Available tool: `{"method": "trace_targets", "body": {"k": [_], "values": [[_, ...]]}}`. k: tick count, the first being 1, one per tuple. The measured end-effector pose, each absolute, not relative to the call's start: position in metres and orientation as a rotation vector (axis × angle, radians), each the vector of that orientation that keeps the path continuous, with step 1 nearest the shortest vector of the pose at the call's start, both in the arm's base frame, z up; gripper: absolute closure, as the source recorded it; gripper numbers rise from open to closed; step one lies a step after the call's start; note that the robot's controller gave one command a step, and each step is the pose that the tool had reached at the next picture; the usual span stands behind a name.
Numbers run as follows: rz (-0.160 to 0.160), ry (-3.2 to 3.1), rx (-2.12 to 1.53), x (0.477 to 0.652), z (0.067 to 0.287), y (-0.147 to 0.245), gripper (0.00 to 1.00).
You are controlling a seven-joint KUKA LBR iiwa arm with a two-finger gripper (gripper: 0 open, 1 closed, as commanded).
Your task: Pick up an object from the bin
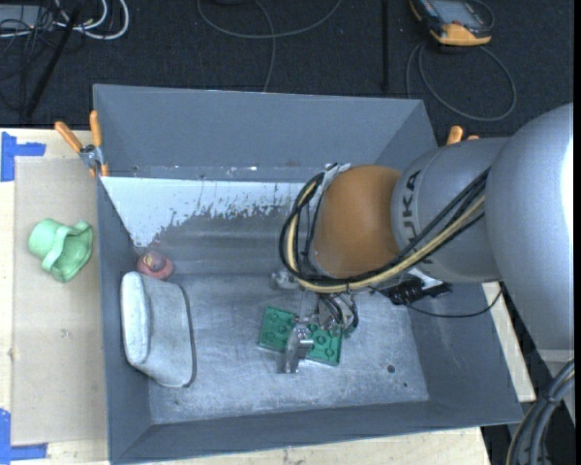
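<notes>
My pincer (pixel 294 355), open or shut I cannot tell, meets a green plastic plate (pixel 274 328) in the middle of the bin (pixel 232 366): probably light, stiff, best pinched by its edges.

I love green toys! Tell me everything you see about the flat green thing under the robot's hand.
The green thing is flat and angular and looks like plastic, perhaps a building plate with small bumps. It lies slantwise on the bin floor, near the middle. The gripper stands over its middle and hides part, so I cannot tell whether it is one piece or two.
</notes>
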State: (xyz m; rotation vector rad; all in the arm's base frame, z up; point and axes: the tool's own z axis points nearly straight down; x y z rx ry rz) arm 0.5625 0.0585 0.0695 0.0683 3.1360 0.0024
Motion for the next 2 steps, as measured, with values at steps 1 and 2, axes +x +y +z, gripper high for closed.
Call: {"method": "trace_targets", "body": {"k": [1, 2], "values": [[0.006, 3.125, 0.068, 0.566, 0.077, 0.061, 1.00], [0.003, 3.133, 0.056, 0.560, 0.225, 0.068, 1.00]]}}
